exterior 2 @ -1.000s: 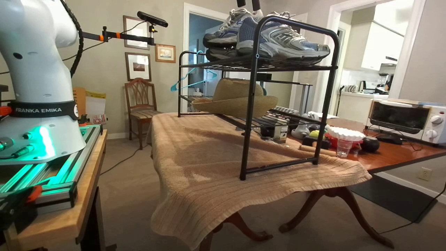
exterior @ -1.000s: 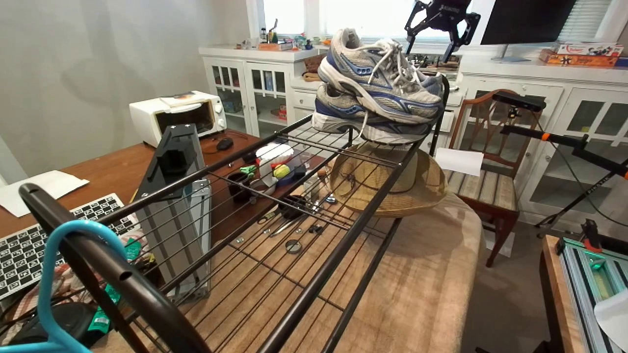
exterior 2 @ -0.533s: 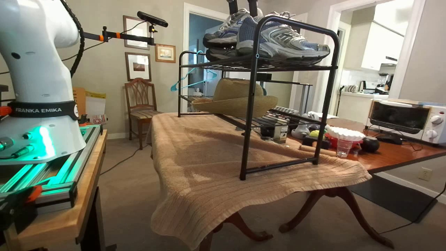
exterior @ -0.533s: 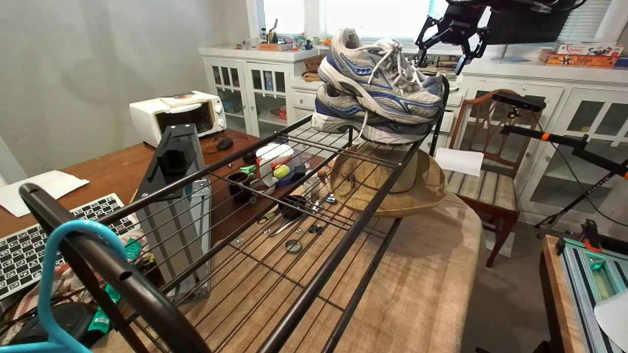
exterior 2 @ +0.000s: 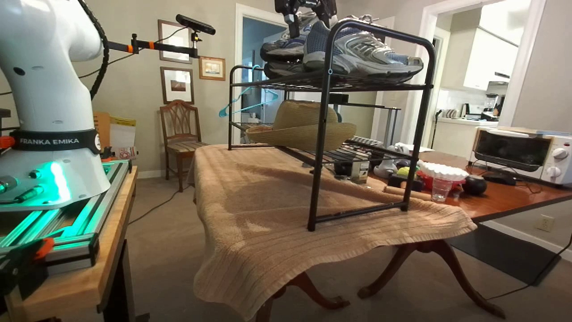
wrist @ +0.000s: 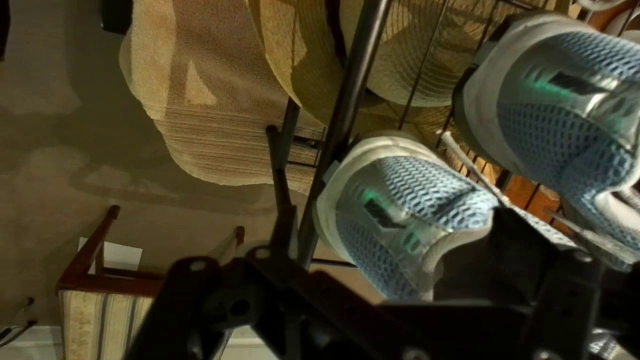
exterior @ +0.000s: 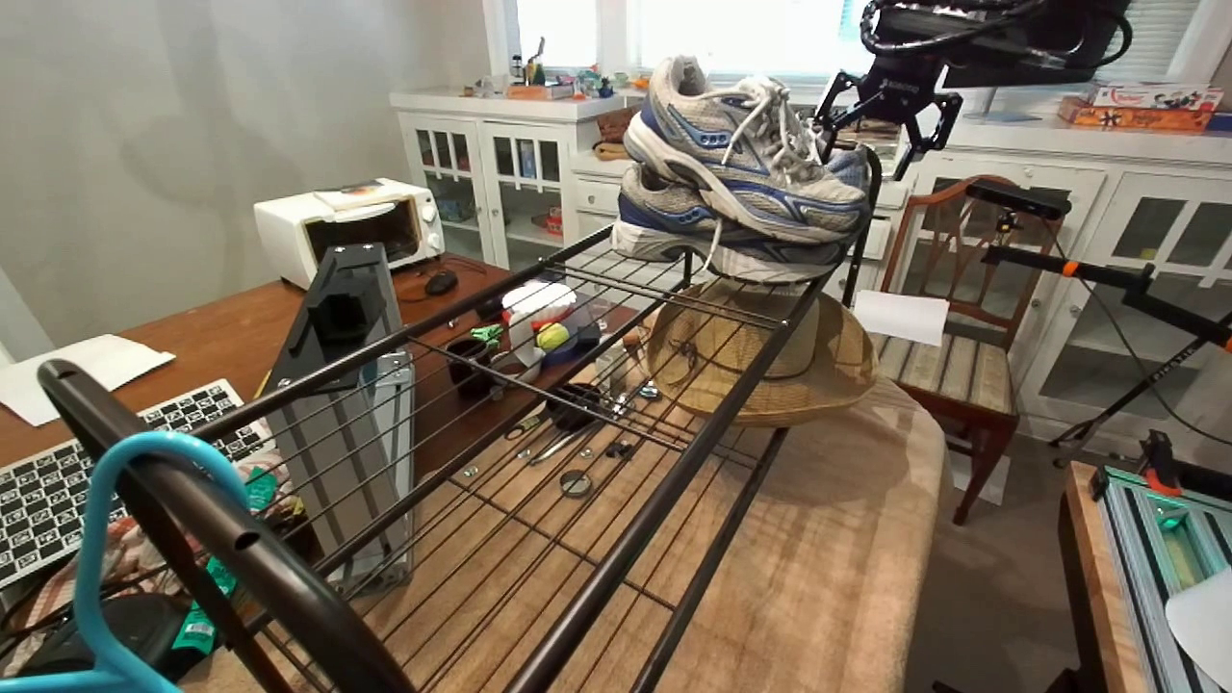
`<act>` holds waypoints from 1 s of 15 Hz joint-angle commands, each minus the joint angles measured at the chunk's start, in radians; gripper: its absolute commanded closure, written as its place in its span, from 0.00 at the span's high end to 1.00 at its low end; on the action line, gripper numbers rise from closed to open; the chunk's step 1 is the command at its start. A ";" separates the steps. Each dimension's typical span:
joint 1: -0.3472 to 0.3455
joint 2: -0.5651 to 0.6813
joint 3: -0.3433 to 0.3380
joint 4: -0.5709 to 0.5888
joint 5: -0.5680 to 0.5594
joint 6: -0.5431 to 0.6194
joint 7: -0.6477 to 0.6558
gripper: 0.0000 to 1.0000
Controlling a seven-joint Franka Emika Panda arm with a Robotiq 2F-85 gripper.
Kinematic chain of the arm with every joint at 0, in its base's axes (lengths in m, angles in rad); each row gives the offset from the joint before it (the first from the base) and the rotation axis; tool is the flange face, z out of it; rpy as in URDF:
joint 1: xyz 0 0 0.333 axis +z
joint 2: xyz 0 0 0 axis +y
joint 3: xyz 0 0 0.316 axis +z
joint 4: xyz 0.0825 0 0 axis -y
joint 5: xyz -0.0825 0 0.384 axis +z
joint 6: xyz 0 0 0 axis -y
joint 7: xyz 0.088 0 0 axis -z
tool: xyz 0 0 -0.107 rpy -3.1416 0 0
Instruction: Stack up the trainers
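Two grey, white and blue trainers are stacked at the far end of the rack in an exterior view: an upper trainer (exterior: 751, 168) rests tilted on a lower trainer (exterior: 664, 212). Beside them stand silver and blue trainers; the nearer one (exterior 2: 362, 53) sits on the top shelf in an exterior view. In the wrist view two heels show, a nearer heel (wrist: 410, 215) and a farther heel (wrist: 560, 110). My gripper (exterior: 863, 166) is open and empty. Its jaws stand apart above and either side of the nearer heel in the wrist view; contact cannot be told.
The black wire rack (exterior 2: 321, 125) has a raised end bar (exterior 2: 384, 30) beside the trainers. A straw hat (exterior: 770, 356) lies on the lower shelf. A blue hanger (exterior: 96, 539) hangs at the opposite end. A towel (exterior 2: 250, 201) covers the table under the rack.
My open gripper has moved down towards the trainers, and more of the wrist and fingers shows in both exterior views. The trainers have not moved.
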 commanded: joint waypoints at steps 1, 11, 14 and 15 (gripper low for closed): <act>0.008 0.036 0.004 -0.002 -0.009 0.025 0.029 0.66; 0.023 0.060 -0.012 0.032 -0.019 0.029 -0.100 0.19; 0.017 0.061 -0.017 0.029 -0.028 0.042 -0.100 0.01; 0.016 0.059 -0.019 0.025 -0.027 0.052 -0.099 0.06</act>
